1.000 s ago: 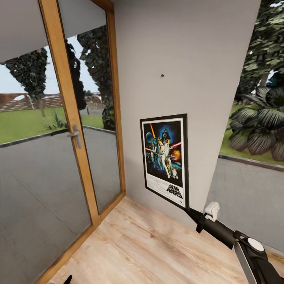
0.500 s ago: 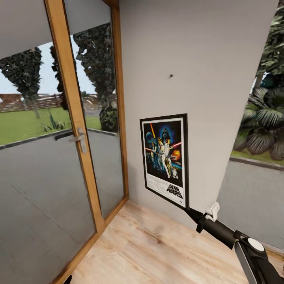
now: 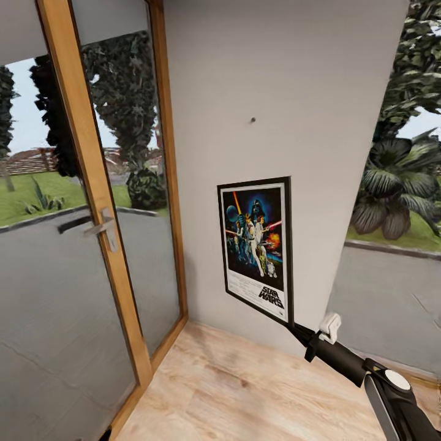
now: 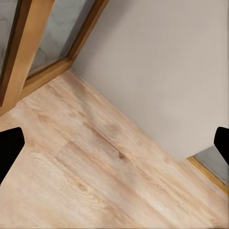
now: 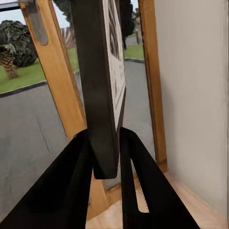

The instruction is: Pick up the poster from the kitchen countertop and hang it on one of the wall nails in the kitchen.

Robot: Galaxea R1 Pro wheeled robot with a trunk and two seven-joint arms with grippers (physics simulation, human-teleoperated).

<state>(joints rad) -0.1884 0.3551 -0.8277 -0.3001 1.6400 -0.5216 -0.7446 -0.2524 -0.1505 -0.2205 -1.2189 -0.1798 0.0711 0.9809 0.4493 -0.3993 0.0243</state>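
The poster, black-framed with dark blue artwork and a "STAR WARS" title, is held upright in front of the grey wall. My right gripper is shut on its lower right corner. The right wrist view shows the poster edge-on between both black fingers. A small dark wall nail sits on the wall above the poster's top edge. In the left wrist view my left gripper is open, its fingertips wide apart over the wooden floor. The kitchen countertop is out of view.
A glass door with a wooden frame and a metal handle stands at the left. The grey wall panel fills the middle, with a window onto garden plants at the right. Light wooden flooring lies below.
The whole head view has shifted, so the camera moved: door frame and nail slid left in the picture. The poster and my right arm hold the same place in view.
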